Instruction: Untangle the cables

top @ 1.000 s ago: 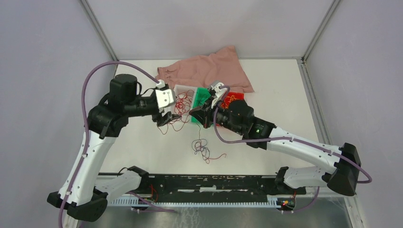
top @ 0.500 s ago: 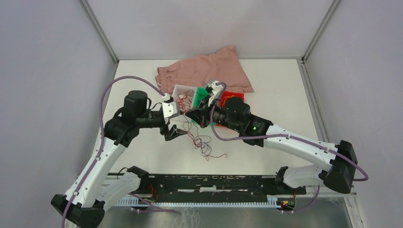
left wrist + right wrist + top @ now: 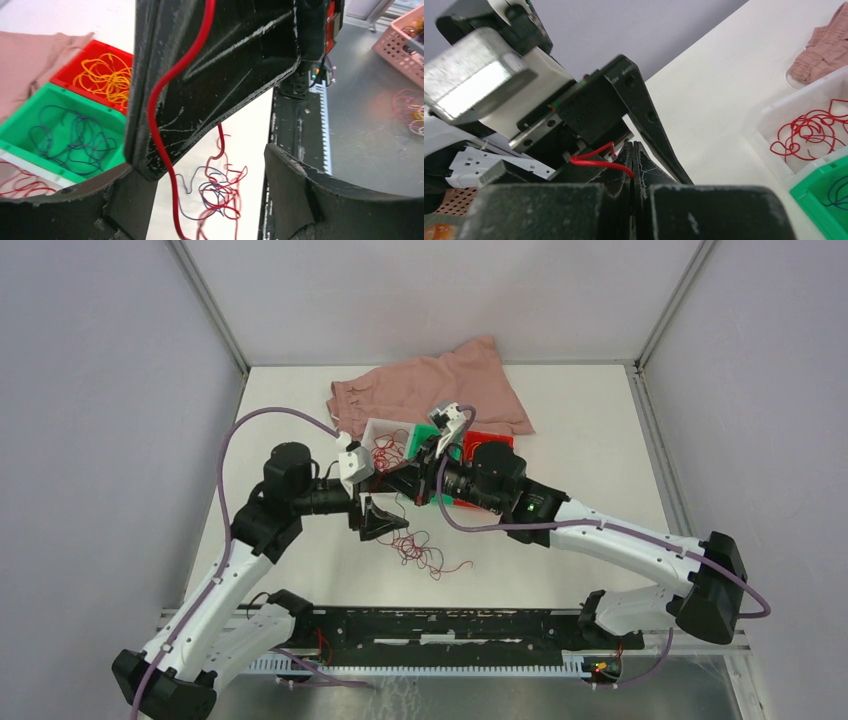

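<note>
1. Right now the cables [image 3: 422, 548] are lying as a loose clump of red and dark blue strands on the tabletop [image 3: 600, 440]. They are sitting toward its near edge, roughly midway between its left and right edges.
2. The right gripper [image 3: 633, 150] is pinching one red strand [image 3: 599, 160] between tightly closed fingers, and the strand is trailing down toward the clump.
3. The left gripper [image 3: 383, 520] is standing wide open and gripping nothing, its fingers straddling the right gripper's tip high above the clump.
4. The strands are looking thin, light and springy, probably slippery too. I am judging that a careless pull will be dragging the whole knot along. Pinching a single strand close to the knot is looking like the best hold.
5. Sorted strands are resting in the white bin [image 3: 385, 424], green bin [image 3: 35, 102] and red bin [image 3: 67, 70], toward the far edge beside the pink cloth [image 3: 430, 390].
6. Hard to make out — where the held strand is entering the tangle and how the loops are crossing. The right arm is also hiding part of the green bin from above.
</note>
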